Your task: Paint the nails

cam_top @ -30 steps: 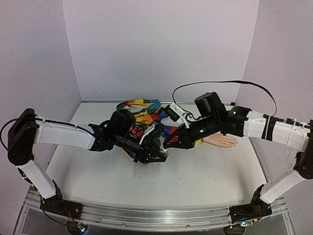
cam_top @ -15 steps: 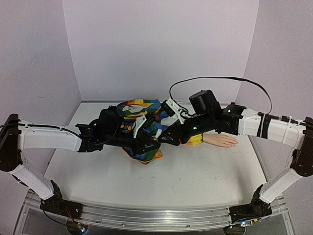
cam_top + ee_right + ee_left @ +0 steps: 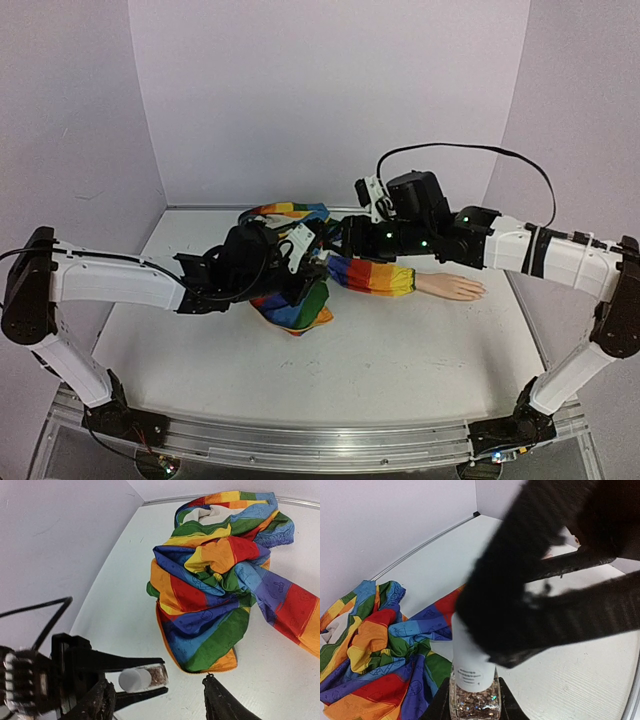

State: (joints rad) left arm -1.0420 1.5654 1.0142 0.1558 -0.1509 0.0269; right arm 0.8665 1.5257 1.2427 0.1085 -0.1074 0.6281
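Observation:
A small bottle (image 3: 472,690) of glittery polish with a white cap (image 3: 131,680) is clamped at its glass base by my left gripper (image 3: 472,706), which is shut on it. My right gripper (image 3: 161,701) is open just in front of the cap, its fingers (image 3: 104,702) apart and touching nothing. In the top view the left gripper (image 3: 308,268) and right gripper (image 3: 345,248) meet over the rainbow-striped sleeve (image 3: 372,275). The pale mannequin hand (image 3: 455,288) lies flat at the sleeve's right end. Its nails are too small to make out.
The bunched rainbow cloth (image 3: 220,585) covers the table's middle, reaching toward the back wall (image 3: 320,100). A black cable (image 3: 470,150) loops above the right arm. The white table (image 3: 400,370) lies bare in front of the cloth.
Both grippers have moved away from the table's near edge and upward. The left one still holds the bottle. The right gripper's jaws have gone from shut to open.

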